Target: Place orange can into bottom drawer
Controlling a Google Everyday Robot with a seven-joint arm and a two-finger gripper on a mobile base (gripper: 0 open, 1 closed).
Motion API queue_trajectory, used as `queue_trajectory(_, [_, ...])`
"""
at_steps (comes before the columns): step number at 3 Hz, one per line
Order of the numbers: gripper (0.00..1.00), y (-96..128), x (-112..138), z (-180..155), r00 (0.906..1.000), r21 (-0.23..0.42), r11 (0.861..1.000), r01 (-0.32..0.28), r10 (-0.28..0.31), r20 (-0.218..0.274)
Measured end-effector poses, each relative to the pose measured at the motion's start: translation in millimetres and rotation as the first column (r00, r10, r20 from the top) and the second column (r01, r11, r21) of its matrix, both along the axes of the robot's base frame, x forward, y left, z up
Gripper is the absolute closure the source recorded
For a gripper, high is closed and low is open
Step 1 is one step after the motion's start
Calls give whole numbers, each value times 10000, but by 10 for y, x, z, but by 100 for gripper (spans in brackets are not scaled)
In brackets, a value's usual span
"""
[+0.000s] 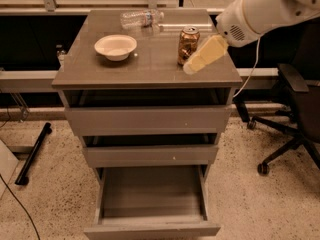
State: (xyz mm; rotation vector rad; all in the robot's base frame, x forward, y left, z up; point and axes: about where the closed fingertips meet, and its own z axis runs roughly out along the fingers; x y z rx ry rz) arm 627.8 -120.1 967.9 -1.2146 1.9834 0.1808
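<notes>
I see a grey-brown three-drawer cabinet, its flat top surface (150,71) carrying everything. The bottom drawer (152,194), deepest of the three, is pulled well out, with a plain grey interior and nothing in it. A black wheeled office chair (300,99) stands right of the cabinet. My white robot arm (260,9) reaches in from the upper right. Its pale yellow end effector (190,67) angles down over the surface's right side, just beside the can. It is fully open, but I cannot tell whether it touches the can. A white round bowl (115,46) sits left of centre. A clear plastic bottle (141,19) lies at the back edge. The small orange-brown metallic can (188,40) stands upright on the surface, right of the bowl.
</notes>
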Motion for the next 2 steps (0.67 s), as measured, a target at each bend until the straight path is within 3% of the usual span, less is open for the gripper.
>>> queue_trajectory(1, [0,138,341,-134,9998,696,9976,65,-79,207])
queue_trajectory(2, [0,162,669,-256,9988,1728,9845,296,-357,324])
